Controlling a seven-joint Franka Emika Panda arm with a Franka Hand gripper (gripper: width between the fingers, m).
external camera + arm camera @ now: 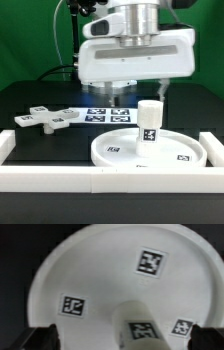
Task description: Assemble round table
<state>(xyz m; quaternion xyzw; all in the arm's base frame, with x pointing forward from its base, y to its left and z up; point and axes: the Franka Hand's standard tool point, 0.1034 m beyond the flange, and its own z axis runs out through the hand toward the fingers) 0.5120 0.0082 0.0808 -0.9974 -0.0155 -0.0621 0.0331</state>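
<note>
The large round disc (120, 150) lies flat on the black table near the front wall. It fills the wrist view (100, 274), showing several tags. The short cylindrical leg (150, 121) stands upright on the disc, near its centre, and it shows in the wrist view (138, 325) between my fingers. My gripper (140, 95) hangs just above the leg with its jaws wide apart. In the wrist view the gripper (128, 339) is open and neither finger touches the leg. The flat cross-shaped foot piece (45, 118) lies on the table at the exterior view's left.
The marker board (108, 113) lies behind the disc. The white straight-walled rim (110, 182) runs along the front and up both sides of the table. A green wall stands behind.
</note>
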